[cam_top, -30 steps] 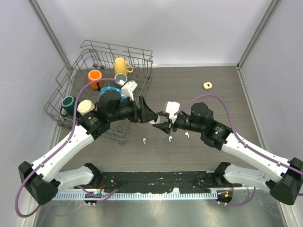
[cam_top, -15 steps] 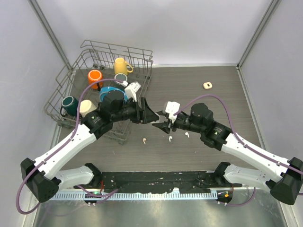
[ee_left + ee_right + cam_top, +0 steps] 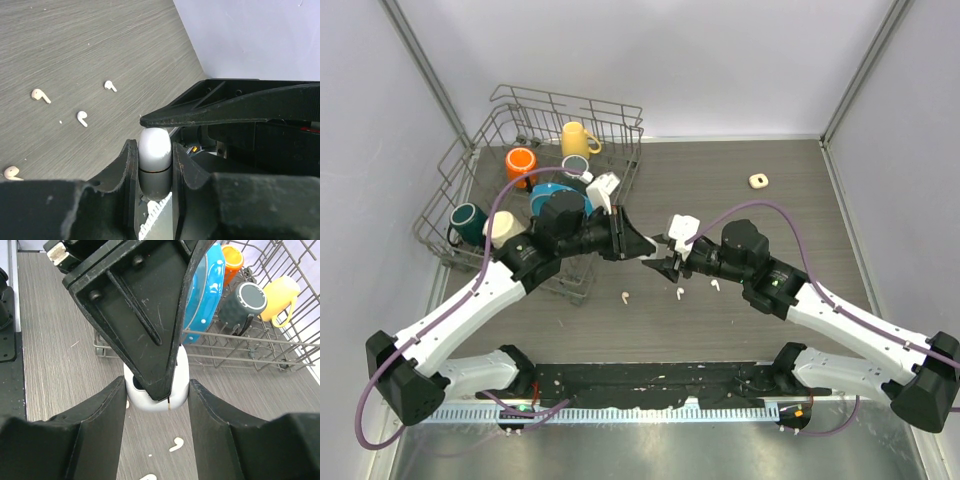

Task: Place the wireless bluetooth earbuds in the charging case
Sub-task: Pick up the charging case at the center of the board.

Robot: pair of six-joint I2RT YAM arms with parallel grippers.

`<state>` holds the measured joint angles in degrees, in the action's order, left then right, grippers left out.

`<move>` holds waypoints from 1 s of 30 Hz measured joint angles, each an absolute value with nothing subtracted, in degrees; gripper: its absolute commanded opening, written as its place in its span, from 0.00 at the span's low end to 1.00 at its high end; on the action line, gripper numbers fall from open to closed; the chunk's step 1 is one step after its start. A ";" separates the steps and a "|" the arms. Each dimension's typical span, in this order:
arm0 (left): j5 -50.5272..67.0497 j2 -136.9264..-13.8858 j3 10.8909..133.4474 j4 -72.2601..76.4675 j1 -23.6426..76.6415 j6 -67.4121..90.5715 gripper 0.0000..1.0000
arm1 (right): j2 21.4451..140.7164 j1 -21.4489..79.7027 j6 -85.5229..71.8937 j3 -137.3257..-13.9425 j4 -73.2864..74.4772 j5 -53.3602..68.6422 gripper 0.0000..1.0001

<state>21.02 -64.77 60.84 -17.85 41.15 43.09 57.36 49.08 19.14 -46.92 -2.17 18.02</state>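
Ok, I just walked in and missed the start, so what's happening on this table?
Both arms meet mid-table around a small white charging case. The left gripper is shut on the case. The right gripper has a finger on either side of it, but whether they press on it is unclear. Four white earbuds lie loose on the table. A wire rack of mugs sits at the back left.

Grey-brown wood-grain bench (image 3: 720, 170), pale lilac-grey walls (image 3: 720, 60); white earbuds (image 3: 82, 118), white charging case (image 3: 154, 150) (greyer below its seam), matte black left tool (image 3: 645, 250) and right tool (image 3: 660, 264). White arms (image 3: 470, 310) with black joints, purple cables (image 3: 760, 204). Grey wire rack (image 3: 442, 190) with a yellow mug (image 3: 578, 138), orange mug (image 3: 521, 160), dark-green mug (image 3: 465, 219), cream mug (image 3: 501, 226) and a bright blue dish (image 3: 207, 285) flecked white; small cream square (image 3: 758, 181) with a darker centre on the far bench.
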 measured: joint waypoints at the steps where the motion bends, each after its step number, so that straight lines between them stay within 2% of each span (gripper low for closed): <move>1: 21.04 -64.77 60.84 -17.85 41.15 43.03 0.00 | 57.36 49.08 18.81 -46.92 -2.28 17.80 0.49; 2: 21.06 -64.77 60.84 -17.82 41.12 42.98 0.00 | 57.36 49.12 18.41 -46.92 -2.37 17.56 0.72; 5: 20.95 -64.71 60.80 -17.82 41.15 41.95 0.00 | 57.25 49.17 16.16 -46.89 -2.87 16.60 0.82; 12: 14.00 -59.16 58.26 -19.18 41.23 36.64 0.00 | 55.13 49.17 3.36 -47.77 -2.20 7.14 0.85; 18: 4.91 -47.05 53.69 -17.87 41.23 29.19 0.00 | 59.53 47.29 -11.07 -58.78 8.27 1.80 0.84; 21: 3.11 -42.11 50.04 -14.55 41.23 24.99 0.00 | 63.33 41.50 -21.98 -62.08 9.52 7.90 0.84; 25: 3.31 -38.52 45.74 -9.82 41.23 19.90 0.00 | 65.80 30.72 -39.97 -58.30 4.75 19.20 0.81; 30: 5.76 -36.99 40.77 -2.00 41.23 14.37 0.00 | 66.04 28.82 -59.77 -51.75 -5.04 29.06 0.81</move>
